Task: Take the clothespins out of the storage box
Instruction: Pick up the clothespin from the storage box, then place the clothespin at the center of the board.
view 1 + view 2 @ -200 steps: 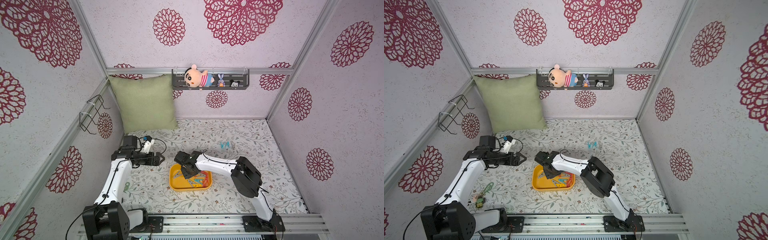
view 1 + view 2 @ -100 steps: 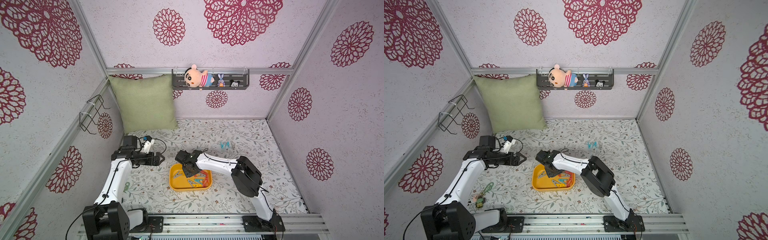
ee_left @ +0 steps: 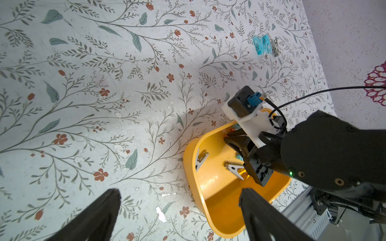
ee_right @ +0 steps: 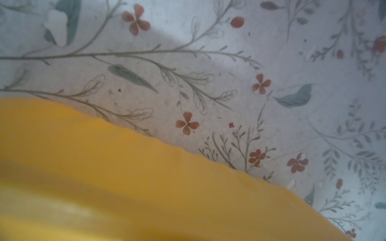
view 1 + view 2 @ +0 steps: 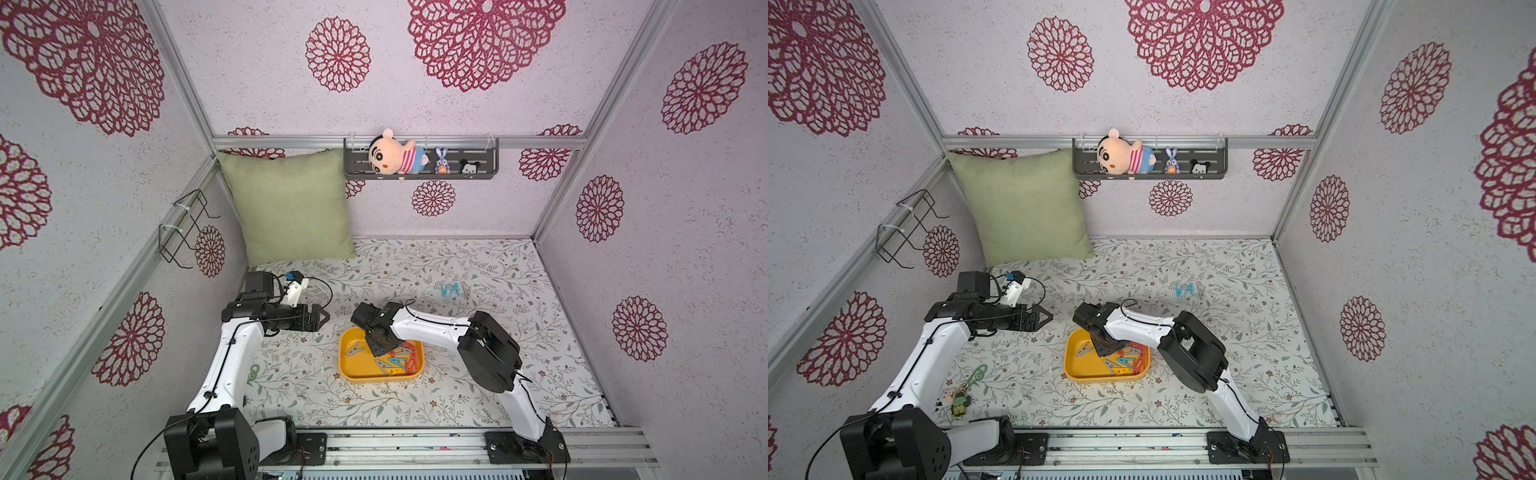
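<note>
While the left gripper [image 5: 325, 318] hangs spread wide left of the storage box [image 5: 353, 373], the right gripper [image 5: 379, 348] dips among its clothespins [image 5: 400, 362]; whether it pinches the grey clothespin [image 3: 232, 169] is unclear.

Yellow storage box [image 5: 356, 366], colourful clothespins [image 5: 400, 362] inside

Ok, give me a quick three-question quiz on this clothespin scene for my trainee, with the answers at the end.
1. True or false: the left gripper is open, outside the storage box.
2. What is down in the box? A the left gripper, B the right gripper, C both.
3. Name the colours of the clothespins lying out on the table.
Key: 1 true; 2 B; 3 blue and grey.
</note>
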Controlling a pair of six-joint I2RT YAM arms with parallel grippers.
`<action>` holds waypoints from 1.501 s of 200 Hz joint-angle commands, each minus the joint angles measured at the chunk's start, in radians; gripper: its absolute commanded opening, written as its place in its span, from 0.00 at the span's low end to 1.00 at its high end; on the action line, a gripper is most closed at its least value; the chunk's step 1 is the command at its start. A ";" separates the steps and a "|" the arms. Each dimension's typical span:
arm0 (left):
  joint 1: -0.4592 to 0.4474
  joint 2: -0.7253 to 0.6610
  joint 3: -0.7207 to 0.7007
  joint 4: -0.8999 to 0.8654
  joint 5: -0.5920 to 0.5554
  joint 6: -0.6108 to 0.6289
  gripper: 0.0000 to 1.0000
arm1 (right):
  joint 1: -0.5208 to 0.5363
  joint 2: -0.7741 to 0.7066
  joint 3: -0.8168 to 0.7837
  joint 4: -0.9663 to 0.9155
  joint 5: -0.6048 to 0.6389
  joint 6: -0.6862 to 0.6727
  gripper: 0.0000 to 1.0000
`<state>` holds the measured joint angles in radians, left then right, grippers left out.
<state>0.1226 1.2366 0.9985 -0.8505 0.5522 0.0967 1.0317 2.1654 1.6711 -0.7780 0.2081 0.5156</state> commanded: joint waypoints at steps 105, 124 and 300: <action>0.012 -0.009 0.008 0.009 0.022 0.004 0.97 | -0.007 -0.210 -0.031 0.013 -0.029 0.075 0.00; 0.011 -0.006 0.008 0.010 0.024 0.005 0.97 | -0.012 -0.267 -0.042 0.027 -0.039 0.090 0.00; 0.011 -0.006 0.006 0.011 0.018 0.005 0.97 | -0.828 -0.446 -0.203 -0.010 -0.014 -0.073 0.00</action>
<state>0.1234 1.2362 0.9985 -0.8505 0.5598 0.0967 0.2901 1.6756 1.4212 -0.7792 0.1669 0.5220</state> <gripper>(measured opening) 0.974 0.071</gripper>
